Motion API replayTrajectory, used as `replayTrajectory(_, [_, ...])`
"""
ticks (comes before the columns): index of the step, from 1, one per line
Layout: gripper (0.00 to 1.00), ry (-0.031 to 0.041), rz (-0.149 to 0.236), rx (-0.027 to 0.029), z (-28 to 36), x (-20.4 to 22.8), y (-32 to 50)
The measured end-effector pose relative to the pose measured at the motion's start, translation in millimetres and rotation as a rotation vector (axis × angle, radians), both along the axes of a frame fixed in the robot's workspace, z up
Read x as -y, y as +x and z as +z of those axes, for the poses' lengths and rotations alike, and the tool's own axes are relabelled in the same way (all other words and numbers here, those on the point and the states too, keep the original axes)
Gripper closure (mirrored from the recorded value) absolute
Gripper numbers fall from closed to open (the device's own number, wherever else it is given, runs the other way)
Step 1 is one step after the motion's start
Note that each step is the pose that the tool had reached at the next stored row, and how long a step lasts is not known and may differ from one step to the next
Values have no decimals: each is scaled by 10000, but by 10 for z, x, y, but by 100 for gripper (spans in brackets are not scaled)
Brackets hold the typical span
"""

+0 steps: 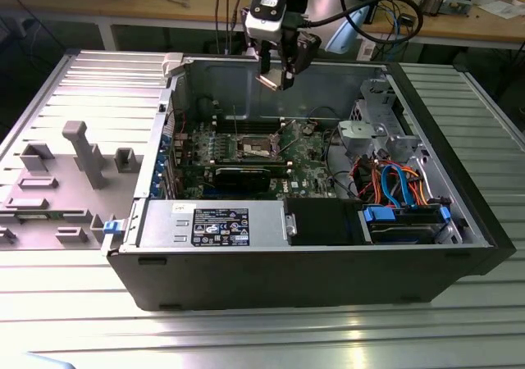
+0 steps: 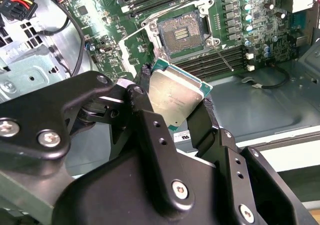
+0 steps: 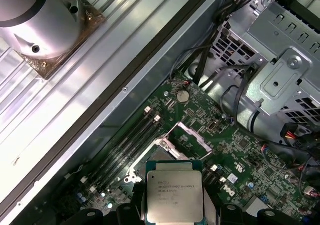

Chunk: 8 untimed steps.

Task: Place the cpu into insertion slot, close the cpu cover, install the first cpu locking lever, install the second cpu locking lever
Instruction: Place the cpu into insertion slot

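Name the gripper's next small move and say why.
Probably lower toward the insertion slot. The gripper holds the cpu by its edges, well above the motherboard, and the slot's contact field lies uncovered beneath it.

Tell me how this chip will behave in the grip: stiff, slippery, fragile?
Probably stiff: the chip sits flat between the fingers without bending. Its smooth metal top looks slippery, and it is pinched by thin edges, so it could twist. Likely light, being thin.
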<state>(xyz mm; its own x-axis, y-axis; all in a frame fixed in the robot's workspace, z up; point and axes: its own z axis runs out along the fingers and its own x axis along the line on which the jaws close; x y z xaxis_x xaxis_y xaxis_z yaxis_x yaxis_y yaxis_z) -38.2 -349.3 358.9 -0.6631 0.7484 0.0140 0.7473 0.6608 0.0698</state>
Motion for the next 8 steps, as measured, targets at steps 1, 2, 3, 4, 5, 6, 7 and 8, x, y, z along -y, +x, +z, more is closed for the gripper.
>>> replayTrajectory(1, [46, -5, -69, 0, -1, 0, 0])
replayTrajectory(2, [46, -9, -166, -1, -3, 0, 0])
replayTrajectory(3, [46, -12, -227, -1, -4, 0, 0])
replayTrajectory(4, [46, -12, -301, -1, -8, 0, 0])
replayTrajectory(5, [46, -14, -334, -2, -10, 2, 0])
replayTrajectory(6, [46, -14, -361, -2, -14, 6, -1])
replayTrajectory(7, [46, -13, -378, -1, -17, 10, -1])
replayTrajectory(8, [46, -13, -394, -2, -21, 12, -1])
